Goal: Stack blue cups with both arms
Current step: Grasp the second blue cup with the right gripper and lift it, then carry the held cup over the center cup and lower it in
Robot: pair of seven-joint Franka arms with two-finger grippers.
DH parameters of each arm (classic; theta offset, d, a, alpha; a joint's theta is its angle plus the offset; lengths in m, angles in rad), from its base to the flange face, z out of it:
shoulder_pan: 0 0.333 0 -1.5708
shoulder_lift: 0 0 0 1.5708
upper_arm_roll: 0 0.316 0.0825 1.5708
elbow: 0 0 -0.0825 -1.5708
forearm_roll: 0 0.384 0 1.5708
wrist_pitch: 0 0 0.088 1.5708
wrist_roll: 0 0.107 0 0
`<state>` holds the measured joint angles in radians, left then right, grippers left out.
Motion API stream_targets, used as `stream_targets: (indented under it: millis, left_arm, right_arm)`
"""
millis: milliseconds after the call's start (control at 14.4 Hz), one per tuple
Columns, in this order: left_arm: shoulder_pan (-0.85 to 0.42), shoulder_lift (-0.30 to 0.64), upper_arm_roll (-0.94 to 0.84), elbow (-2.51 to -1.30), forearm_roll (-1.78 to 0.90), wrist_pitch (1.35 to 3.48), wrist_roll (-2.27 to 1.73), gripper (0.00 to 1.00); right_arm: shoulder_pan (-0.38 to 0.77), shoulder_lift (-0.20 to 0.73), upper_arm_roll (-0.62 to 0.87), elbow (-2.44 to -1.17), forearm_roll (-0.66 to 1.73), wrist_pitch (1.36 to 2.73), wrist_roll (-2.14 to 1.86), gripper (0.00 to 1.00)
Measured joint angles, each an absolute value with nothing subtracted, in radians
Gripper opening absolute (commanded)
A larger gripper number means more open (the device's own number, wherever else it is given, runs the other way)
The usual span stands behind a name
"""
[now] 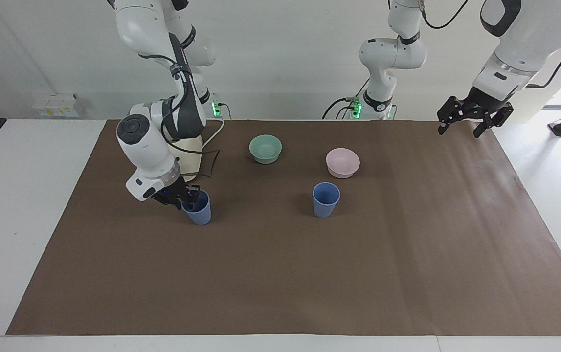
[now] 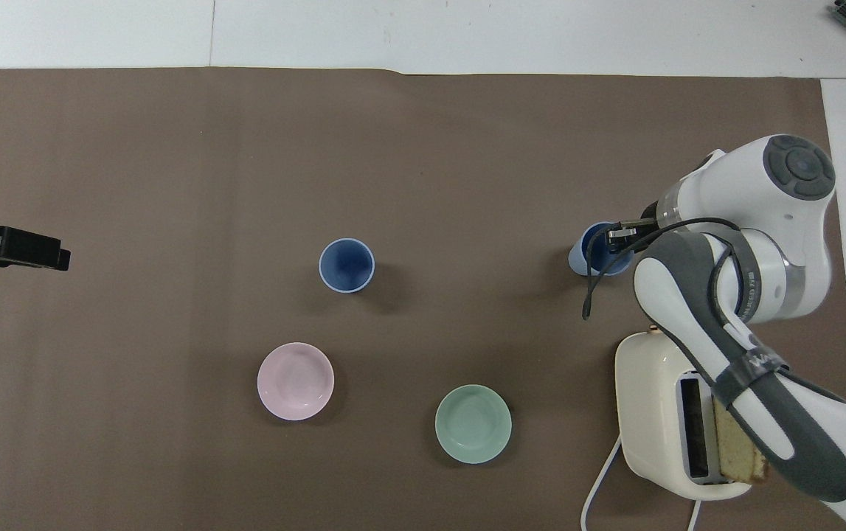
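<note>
The right gripper (image 1: 188,197) pinched the rim of the nearest blue cup (image 1: 199,209); the cup was not yet lifted. The left gripper (image 1: 473,120) waited, spread.

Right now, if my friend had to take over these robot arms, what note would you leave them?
Right gripper: down at the rim of the blue cup near the toaster, fingers closing on its wall; cup not lifted.
Left gripper: open, waiting in the air over the mat's edge at its own end.
Second blue cup: upright mid-table, just farther from the robots than the pink bowl. Mint-green bowl stands beside the pink bowl.
Done: first cup reached.
Left: lift it, stack the cups.
</note>
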<state>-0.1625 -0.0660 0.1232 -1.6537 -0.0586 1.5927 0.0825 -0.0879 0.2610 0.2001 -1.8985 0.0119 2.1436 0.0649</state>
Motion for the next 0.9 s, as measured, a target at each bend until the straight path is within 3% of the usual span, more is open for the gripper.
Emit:
stream_targets:
  millis: [278, 557, 696, 905]
  left_arm:
    - [-0.140, -0.064, 0.124, -1.622, -0.056, 1.566, 0.083, 1.00]
    - [-0.127, -0.051, 0.125, -1.604, -0.037, 1.557, 0.083, 1.00]
    - [-0.127, -0.043, 0.123, -1.596, -0.033, 1.557, 0.083, 1.00]
    - [-0.127, -0.041, 0.119, -1.590, -0.032, 1.557, 0.083, 1.00]
  right_arm:
    - [-0.064, 0.259, 0.200, -1.849, 0.011, 2.124, 0.065, 0.00]
    - [-0.057, 0.246, 0.200, -1.678, 0.012, 1.943, 0.096, 0.00]
    - [-0.049, 0.242, 0.210, -1.632, 0.012, 1.921, 0.157, 0.00]
    - [0.047, 0.255, 0.216, -1.579, 0.001, 1.915, 0.243, 0.00]
